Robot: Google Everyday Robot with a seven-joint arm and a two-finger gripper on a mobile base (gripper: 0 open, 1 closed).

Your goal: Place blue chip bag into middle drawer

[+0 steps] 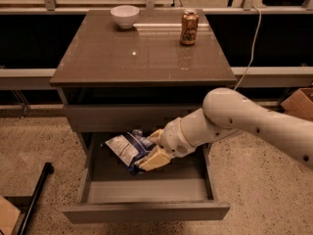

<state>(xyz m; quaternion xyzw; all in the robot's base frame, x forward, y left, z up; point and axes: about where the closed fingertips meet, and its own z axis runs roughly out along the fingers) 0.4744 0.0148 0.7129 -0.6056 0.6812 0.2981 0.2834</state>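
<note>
- Nearest of all, the middle drawer (146, 212) is being shown pulled wide open, with its plain grey front at the bottom of the view.
- The front part of its grey inner floor is being left bare.
- To the left, a black pole (34, 199) is being seen lying slanted on the speckled ground.
- Further in, the blue chip bag (124, 148) is being held tilted inside the open drawer, over its back left part. It cannot be told if the bag is touching the drawer floor.
- The bag is being pinched at its right edge by the gripper (146, 152), with one tan finger on top and one tan finger (155, 158) below.
- The gripper is being carried by a thick white arm (244, 121), which is being reached in from the right side.
- Just above the bag, a shallower grey drawer front (122, 116) is being shown shut.
- Above that, the brown table top (142, 58) is being lit from above.
- On its far right part, a brown drink can (189, 27) is being stood upright.
- On its far left part, a white bowl (124, 15) is being rested, well apart from the can.
- At the right edge, part of a cardboard box (299, 104) is being seen on the ground.
</note>
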